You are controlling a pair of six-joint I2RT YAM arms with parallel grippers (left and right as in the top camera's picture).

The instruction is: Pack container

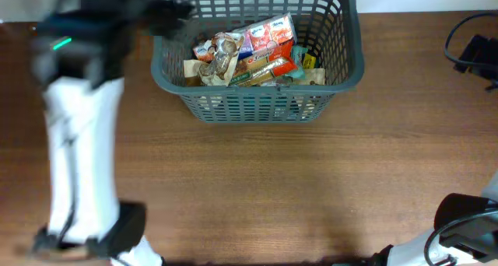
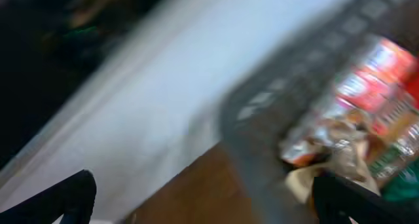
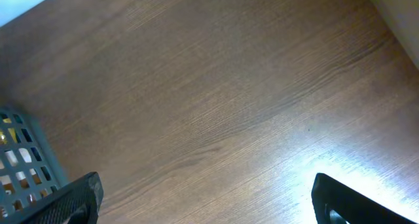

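Observation:
The dark grey lattice-sided container (image 1: 342,73) stands at the back middle of the wooden table, filled with several food packets (image 1: 257,52). My left gripper (image 1: 170,15) is blurred with motion at the container's back left corner. In the left wrist view its jaws (image 2: 203,201) are wide open and empty, with the container's corner (image 2: 262,119) and the packets (image 2: 353,119) to the right. My right gripper (image 3: 206,198) is open and empty over bare table. A corner of the container (image 3: 23,165) shows at the left of the right wrist view.
The left arm (image 1: 78,149) stretches along the table's left side. The right arm's base (image 1: 459,231) sits at the front right corner. Black cables (image 1: 475,48) lie at the back right edge. A white wall runs behind the table.

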